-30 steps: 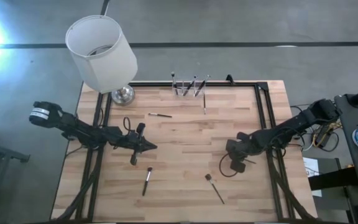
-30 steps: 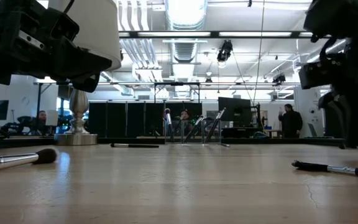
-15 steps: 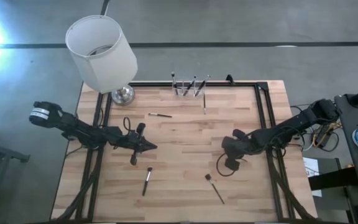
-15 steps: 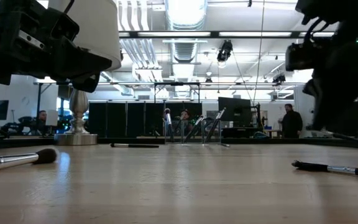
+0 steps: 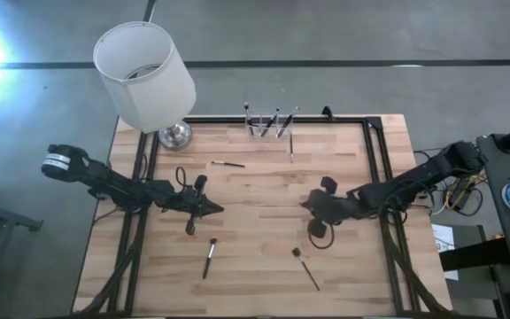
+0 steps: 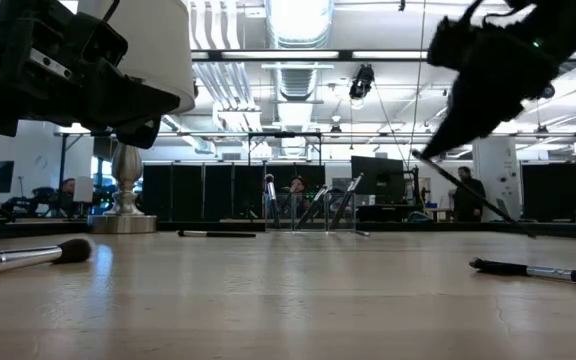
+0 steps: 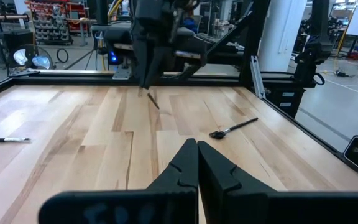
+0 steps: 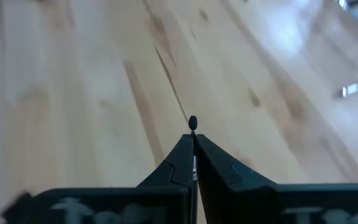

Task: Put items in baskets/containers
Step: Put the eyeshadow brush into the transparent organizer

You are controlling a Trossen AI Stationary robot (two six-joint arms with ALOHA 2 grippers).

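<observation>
Over the wooden worktop, the left gripper hangs left of centre, its fingers pressed together on nothing. Near the front edge lie two loose makeup brushes — a dark-handled brush to the left, an angled brush to the right. A thin brush rests further back, and another brush lies just in front of the clear holder at the far edge, where several brushes already stand; the white lamp occupies the far left corner. The right gripper, a second ago nearer the right edge, has swung leftward toward the middle and lifted, its fingers clamped on a slender brush that slants down from them in the low view. That suggests a fresh pick-up is complete and the carry to the holder comes next — four brushes remain on the boards.
</observation>
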